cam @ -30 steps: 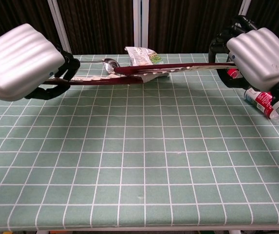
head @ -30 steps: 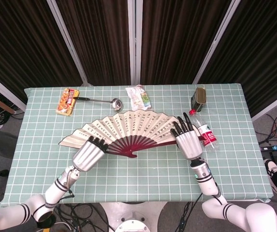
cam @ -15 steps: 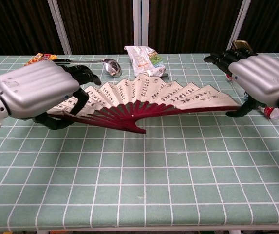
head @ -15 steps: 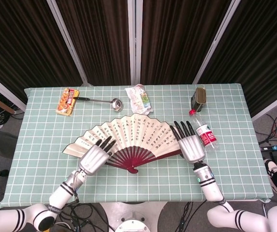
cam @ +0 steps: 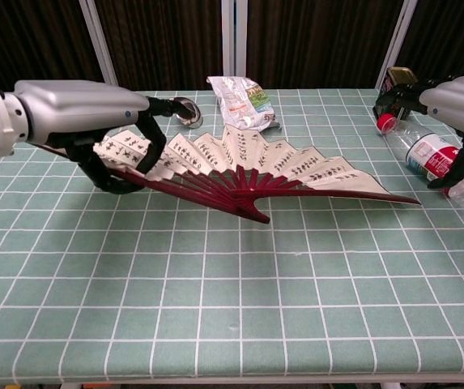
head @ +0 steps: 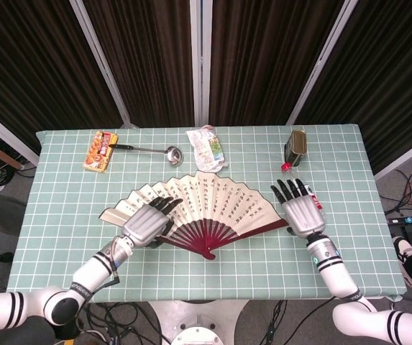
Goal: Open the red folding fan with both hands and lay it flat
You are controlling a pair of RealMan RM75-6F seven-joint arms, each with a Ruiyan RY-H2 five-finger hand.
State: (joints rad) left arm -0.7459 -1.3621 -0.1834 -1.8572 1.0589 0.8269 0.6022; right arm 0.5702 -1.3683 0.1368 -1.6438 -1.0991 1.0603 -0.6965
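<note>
Working L to R: my left hand (head: 148, 224) sits on the L end of the red folding fan (head: 206, 205), fingers curled over the paper leaf with the thumb underneath, so I judge it's gripping the L guard and the first folds. In the chest view that same hand (cam: 94, 121) holds the L end a bit off the table (cam: 215, 308), the leaf tilting up toward it.

Fan itself: spread wide near mid-table, long axis running approx 9 to 3 o'clock, arc bulging toward 12, the dark red ribs meeting at the pivot at 6, nearest me. The R guard lies low, its tip reaching out toward 3 o'clock and, as far as I can tell, touching the cloth.

R side: my right hand (head: 303, 214) is off the fan, fingers apart and straight, holding nothing, just beside the R guard tip at its 3 o'clock. In the chest view it (cam: 458, 101) hovers over the plastic bottle (cam: 434, 156), not on the fan.

So the fan lies at 9 o'clock from my R fingers, and only the L hand has contact. My read: opening is basically done, what's left is lowering the L end so the whole leaf rests flat, then letting go. L hand is the nearer one for that.
</note>
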